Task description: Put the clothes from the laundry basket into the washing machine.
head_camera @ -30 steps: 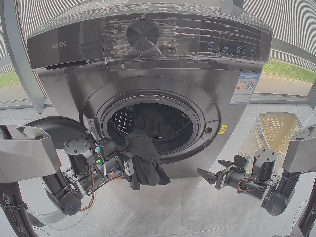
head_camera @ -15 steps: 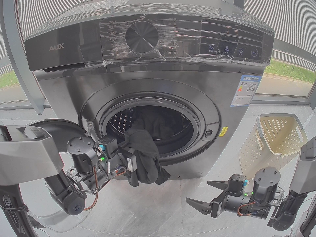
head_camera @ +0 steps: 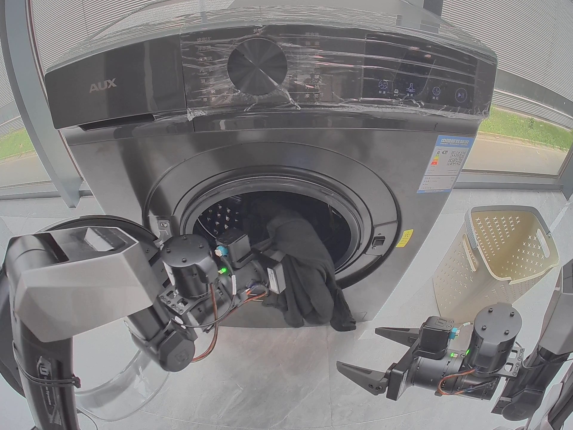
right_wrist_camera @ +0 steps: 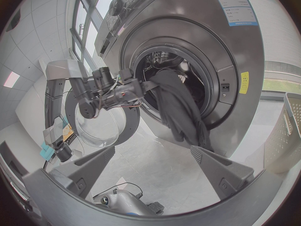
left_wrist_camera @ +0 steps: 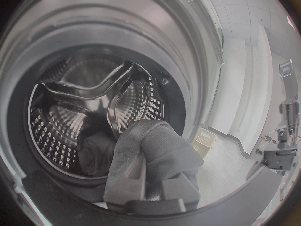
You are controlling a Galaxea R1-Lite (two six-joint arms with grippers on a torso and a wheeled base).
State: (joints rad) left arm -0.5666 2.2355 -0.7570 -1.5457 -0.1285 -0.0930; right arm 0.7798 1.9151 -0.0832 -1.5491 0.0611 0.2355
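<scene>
The left claw now sits farther right at the washer mouth, pinching dark clothing, while the right claw gapes spread.

The washing machine has its door standing open at the 9 o'clock side of the round hole. A dark cloth hangs out over the rim at about 6 o'clock, pinched by the left gripper. The right gripper sits in front with its fingers wide apart. A yellow sticker is at 3 o'clock, and the laundry basket is past it.
</scene>
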